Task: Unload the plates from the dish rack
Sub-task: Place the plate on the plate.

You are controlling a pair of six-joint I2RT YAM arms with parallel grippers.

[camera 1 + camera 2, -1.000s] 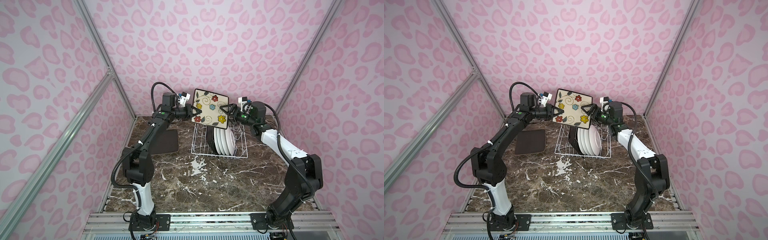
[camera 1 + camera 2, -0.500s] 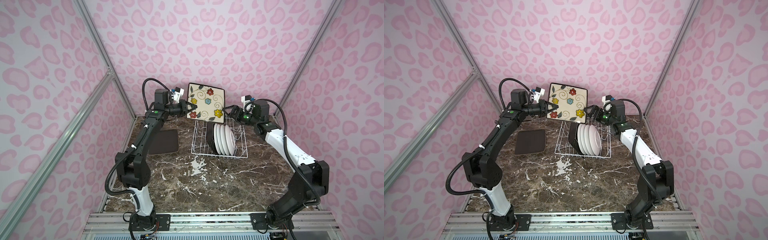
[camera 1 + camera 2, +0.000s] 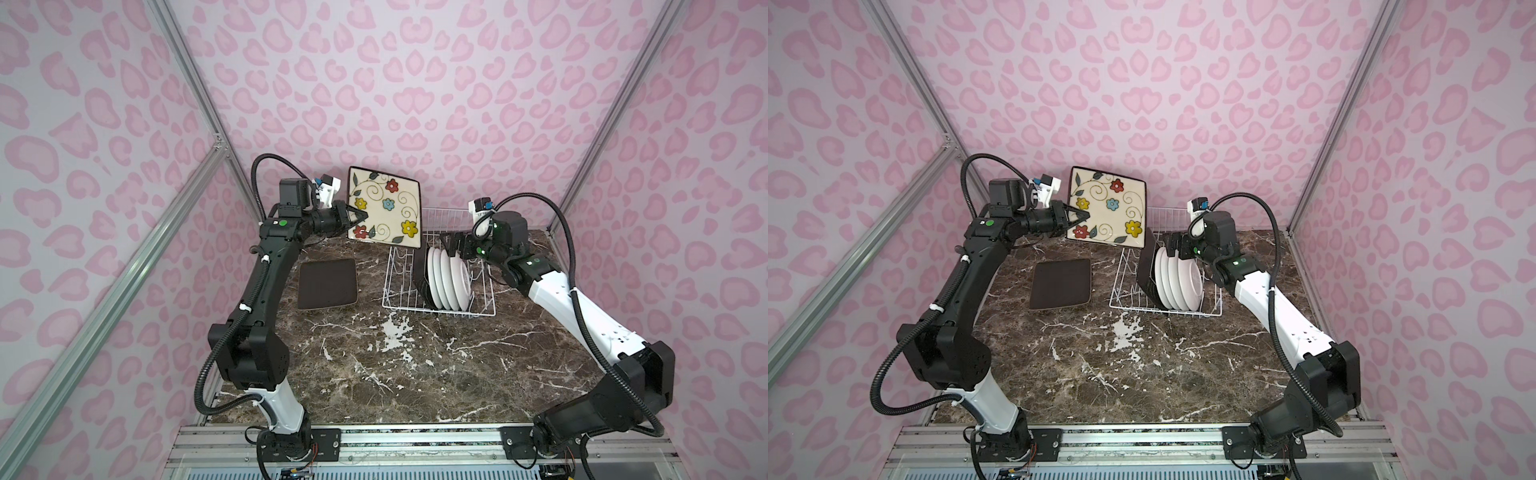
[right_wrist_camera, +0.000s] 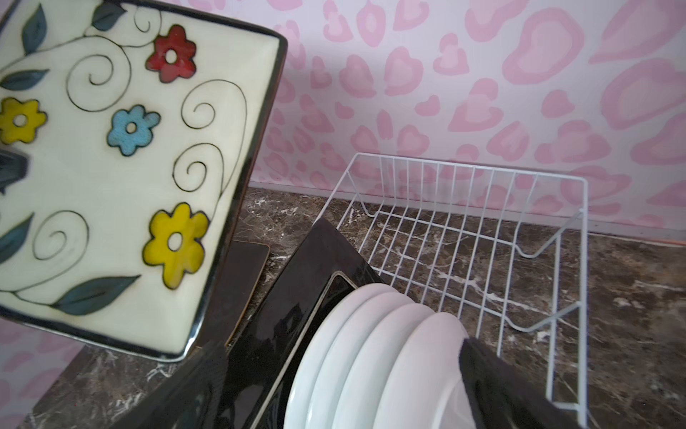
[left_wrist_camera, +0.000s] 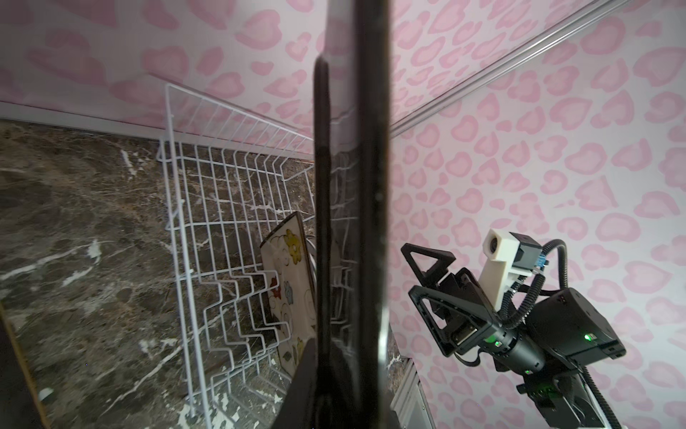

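My left gripper [image 3: 360,216] [image 3: 1082,216] is shut on the left edge of a square flowered plate [image 3: 384,208] [image 3: 1106,208] [image 4: 111,167], held upright in the air, left of and behind the dish rack [image 3: 399,266] [image 3: 1125,286] [image 4: 482,237]. In the left wrist view this plate [image 5: 352,185] shows edge-on. Several round white plates [image 3: 451,282] [image 3: 1177,282] [image 4: 371,353] and a dark-backed square plate [image 3: 419,270] [image 4: 315,297] stand in the rack. My right gripper [image 3: 451,245] [image 3: 1173,245] [image 4: 341,379] hangs open just above them, holding nothing.
A dark square mat [image 3: 328,284] [image 3: 1061,284] lies flat on the marble table, left of the rack. The rack's far half [image 4: 464,230] holds nothing. Pink patterned walls close in behind and on both sides.
My left arm has carried the flowered plate up and to the left, away from the rack. My right gripper, earlier at the plate's right edge, has moved over the white plates.
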